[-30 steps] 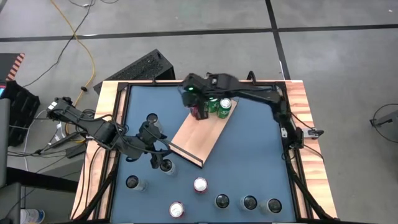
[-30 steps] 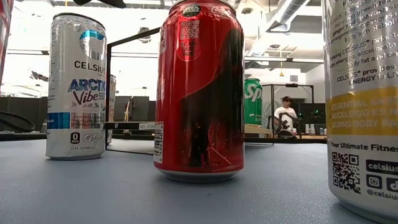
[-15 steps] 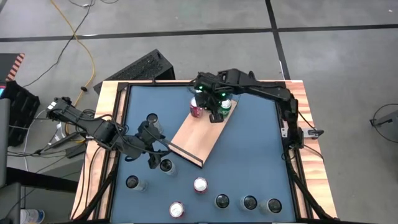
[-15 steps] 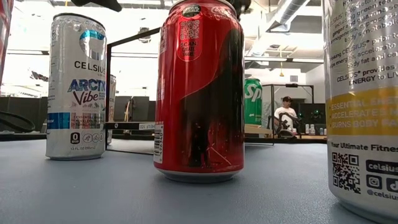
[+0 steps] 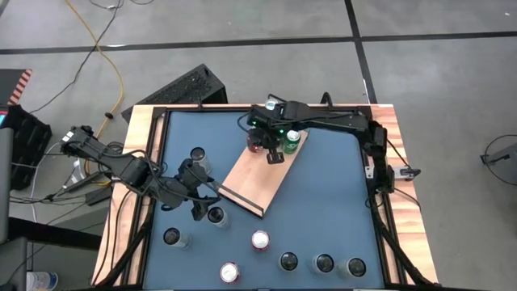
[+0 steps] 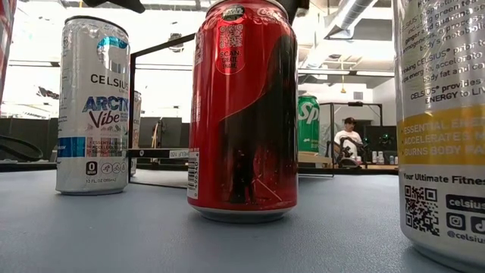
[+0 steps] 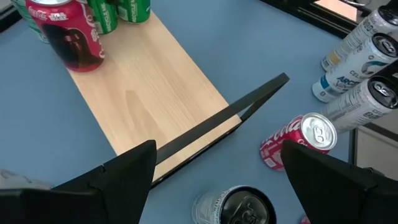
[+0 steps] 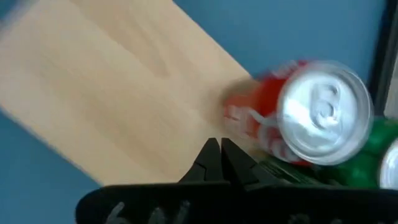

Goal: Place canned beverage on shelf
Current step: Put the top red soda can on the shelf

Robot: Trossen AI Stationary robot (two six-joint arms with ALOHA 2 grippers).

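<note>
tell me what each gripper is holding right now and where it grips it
Nothing is held. The right gripper is shut on nothing above the shelf beside the red can; the left gripper is open and empty.

A red cola can (image 6: 244, 114) stands in the middle; a white Celsius can (image 6: 92, 106) beside; a green can (image 6: 308, 123) behind.

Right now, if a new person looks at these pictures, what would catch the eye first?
Most striking is the light-wood shelf lying at an angle mid-table, with a red can and green cans at its far end. The right gripper hangs over that end, jaws shut and holding nothing. The left gripper waits with jaws open near the shelf's near end, among loose cans on the blue tabletop.
</note>
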